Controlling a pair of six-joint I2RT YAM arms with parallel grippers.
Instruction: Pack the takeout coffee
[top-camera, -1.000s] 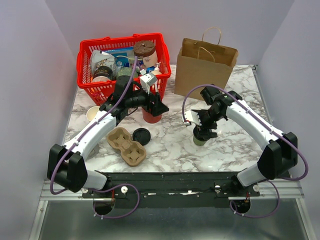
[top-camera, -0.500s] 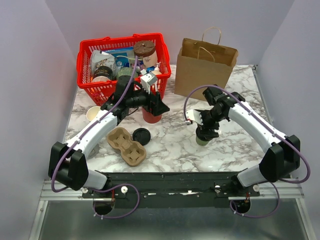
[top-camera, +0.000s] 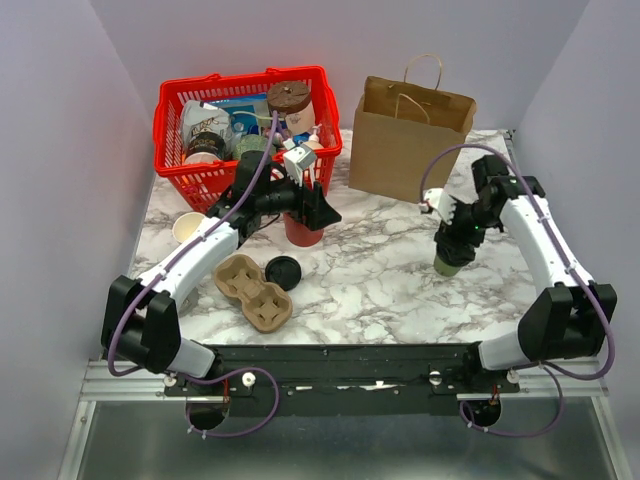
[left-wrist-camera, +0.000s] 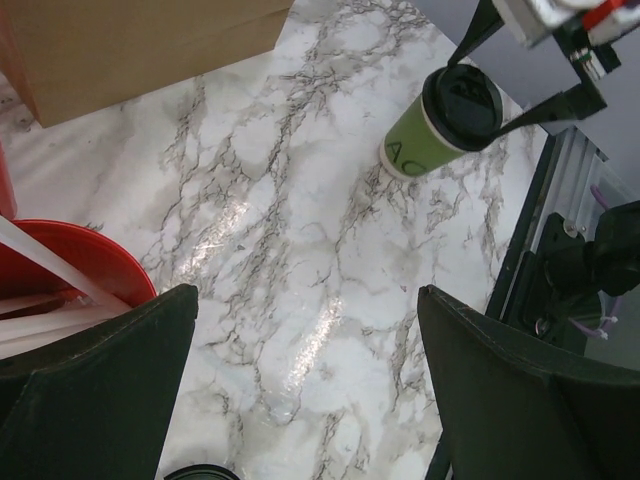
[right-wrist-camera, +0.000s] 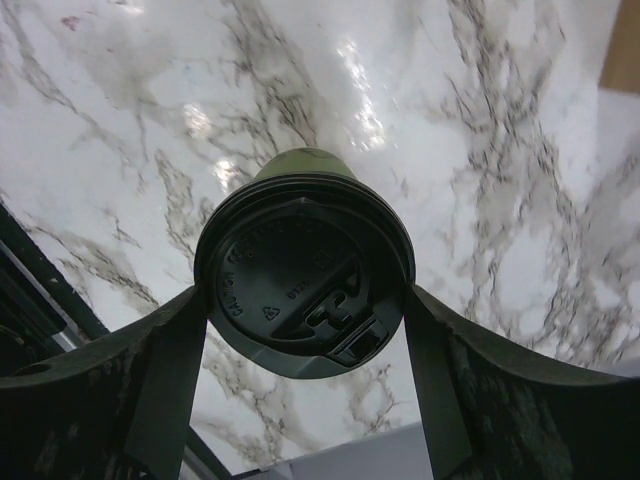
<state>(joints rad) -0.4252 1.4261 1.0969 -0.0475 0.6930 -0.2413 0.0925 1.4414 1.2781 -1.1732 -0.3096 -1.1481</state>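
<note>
My right fingers (right-wrist-camera: 165, 360) are closed on the small green paper cup with a round black plastic lid (right-wrist-camera: 300, 285), one finger pressed against each side just under the lid's rim. The cup stands upright over the right part of the white marble table (top-camera: 350, 285), in front of the right end of the brown paper bag with twine handles (top-camera: 405, 140) and apart from it. I cannot tell whether its base rests on the table or hangs just above it.

My left fingers (left-wrist-camera: 100, 370) are spread wide and grip nothing. They hover over the middle of the table, right beside the red plastic cup with a straw (top-camera: 302, 232), which stands in front of the red plastic basket (top-camera: 240, 82) full of groceries. Nearer my left arm lie a tan moulded-pulp cup carrier (top-camera: 255, 292) and, touching its right edge, a loose black lid (top-camera: 284, 272). A cream-rimmed paper cup (top-camera: 185, 228) lies at the table's left edge.
</note>
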